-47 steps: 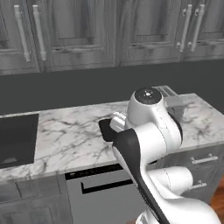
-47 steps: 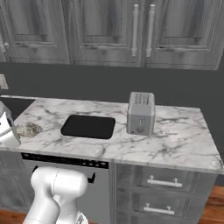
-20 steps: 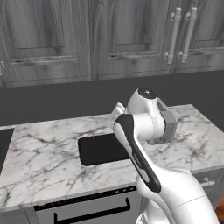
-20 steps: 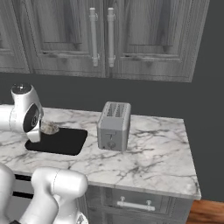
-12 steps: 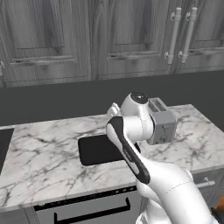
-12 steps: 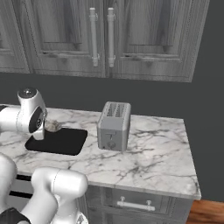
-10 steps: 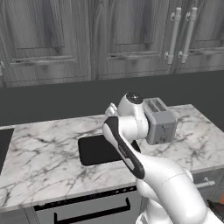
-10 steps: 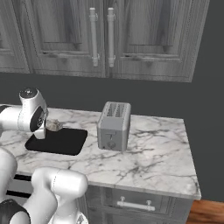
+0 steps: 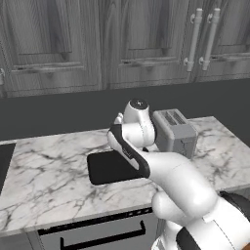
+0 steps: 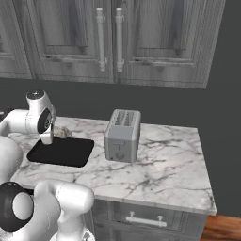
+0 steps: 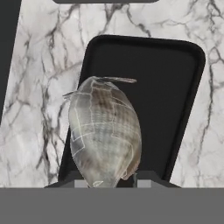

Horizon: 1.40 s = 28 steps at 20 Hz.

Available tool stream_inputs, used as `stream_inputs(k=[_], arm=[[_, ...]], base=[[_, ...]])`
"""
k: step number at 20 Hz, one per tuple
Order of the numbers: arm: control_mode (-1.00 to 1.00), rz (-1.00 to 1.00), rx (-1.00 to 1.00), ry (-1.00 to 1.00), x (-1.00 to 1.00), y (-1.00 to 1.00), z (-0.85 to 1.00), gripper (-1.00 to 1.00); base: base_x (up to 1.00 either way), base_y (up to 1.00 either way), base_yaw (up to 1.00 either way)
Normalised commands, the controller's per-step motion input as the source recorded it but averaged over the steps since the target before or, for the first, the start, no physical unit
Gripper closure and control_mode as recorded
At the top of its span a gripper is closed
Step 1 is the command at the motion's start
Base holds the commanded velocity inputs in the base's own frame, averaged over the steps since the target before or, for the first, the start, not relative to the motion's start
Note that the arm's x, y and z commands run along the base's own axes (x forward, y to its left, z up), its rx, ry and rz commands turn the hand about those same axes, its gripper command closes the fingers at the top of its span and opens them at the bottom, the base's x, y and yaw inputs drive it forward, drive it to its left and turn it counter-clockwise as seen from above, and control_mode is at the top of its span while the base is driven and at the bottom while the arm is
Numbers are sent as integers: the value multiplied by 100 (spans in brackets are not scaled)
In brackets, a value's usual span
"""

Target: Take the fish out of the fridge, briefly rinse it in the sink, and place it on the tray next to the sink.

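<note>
The silvery-grey fish [image 11: 105,133] hangs in my gripper [image 11: 109,181], which is shut on it; only the dark fingertips [image 11: 144,179] show beneath its body. Under it lies the flat black tray [image 11: 166,87] on white marble, with the fish over the tray's near end. From the right base view, the fish [image 10: 61,132] sits just above the back edge of the tray [image 10: 61,151], next to my white wrist. In the left base view, my arm covers the fish and part of the tray [image 9: 110,167]. A black sliver of the sink [image 9: 3,163] shows at the far left.
A silver toaster [image 9: 174,130] stands right of the tray, also seen as the toaster [image 10: 122,136]. Dark wood-grain cupboards [image 10: 108,40] hang above the marble counter [image 10: 164,160]. The counter's front edge and a drawer [image 10: 139,219] lie below.
The base first drove right, shifting the whole scene from the sink to the tray. Since then the arm has swung left with the fish, bringing it over the tray.
</note>
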Motion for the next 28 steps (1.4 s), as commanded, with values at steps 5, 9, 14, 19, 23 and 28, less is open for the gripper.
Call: stream_inputs(k=[5, 9, 14, 19, 23, 28], arm=[[-100, 0, 0, 10, 3, 0, -73, 100], [-100, 0, 0, 7, 0, 0, -56, 100], [-100, 0, 0, 5, 1, 0, -45, 100], [-100, 0, -2, 0, 25, 0, -14, 100], [-100, -3, -3, 0, 28, 0, -8, 100], [-100, -4, -2, 0, 17, 0, -13, 100]], base=[[0, 0, 0], [0, 0, 0], [0, 0, 0], [0, 0, 0], [0, 0, 0], [0, 0, 0]])
